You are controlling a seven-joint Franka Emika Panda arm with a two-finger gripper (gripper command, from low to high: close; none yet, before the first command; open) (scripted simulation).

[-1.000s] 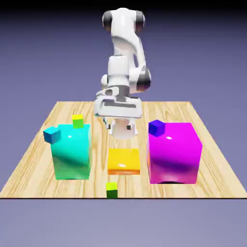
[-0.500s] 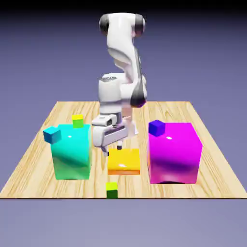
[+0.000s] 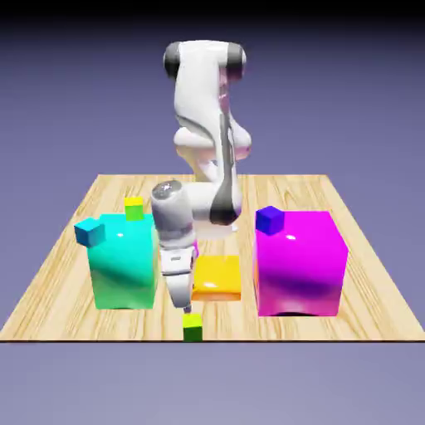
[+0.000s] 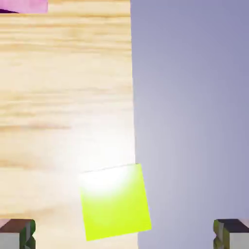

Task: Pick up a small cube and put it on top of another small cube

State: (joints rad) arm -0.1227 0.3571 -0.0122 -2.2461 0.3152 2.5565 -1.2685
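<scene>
1. Fingers standing wide apart at the hand view's bottom edge, holding nothing between their tips.
2. Wooden table spreading under everything; its near edge is running down the middle of the hand view.
3. White arm reaching forward and bending down, its gripper hovering just above the near yellow-green cube.
4. Magenta block standing upright toward the exterior view's right, the biggest of the blocks.
5. Teal-green block standing toward the exterior view's left, its top gleaming.
6. Orange slab lying low between the two blocks (the hand is covering a bit of its left side).
7. Small cubes, all looking much of a size:
   - The near yellow-green one is sitting at the table's near edge, its top showing bright; in the hand view it is lying across the edge line, left of centre between the fingertips.
   - The far yellow-green cube is showing at the teal-green block's far edge; cannot tell whether it is resting on it or behind.
   - Teal-blue cube is showing by that block's upper left corner, turned askew.
   - Dark blue cube is showing at the magenta block's upper left corner.
</scene>
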